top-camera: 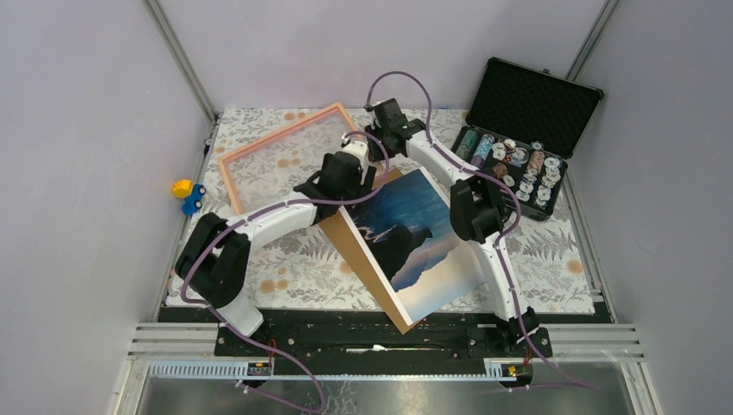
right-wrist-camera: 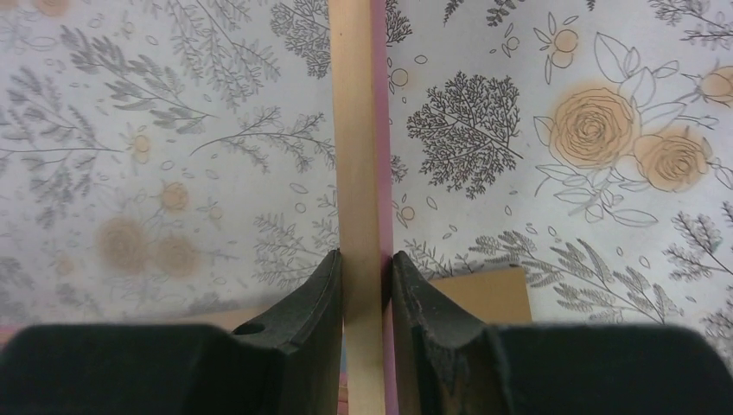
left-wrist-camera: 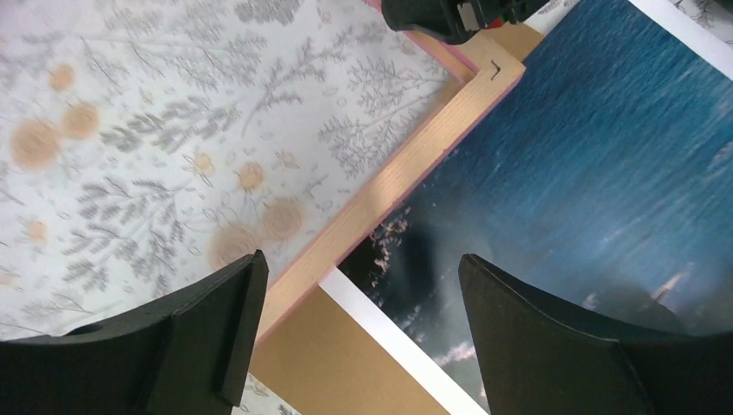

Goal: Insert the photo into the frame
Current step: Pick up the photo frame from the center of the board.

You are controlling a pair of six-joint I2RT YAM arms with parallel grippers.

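Clamped frame (right-wrist-camera: 354, 130) rail in right hand (right-wrist-camera: 366, 281), seemingly to steady it | poised left hand (left-wrist-camera: 361, 270) released above photo (left-wrist-camera: 588, 173) edge, beside frame corner

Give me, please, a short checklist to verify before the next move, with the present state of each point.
1. Right tool closed on the frame bar: ok.
2. Left tool open, holding nothing: ok.
3. Photo face up on the brown board: ok.
4. Photo inside the frame: not ok, most of it lies outside.
5. Frame lifted off the table: cannot tell.
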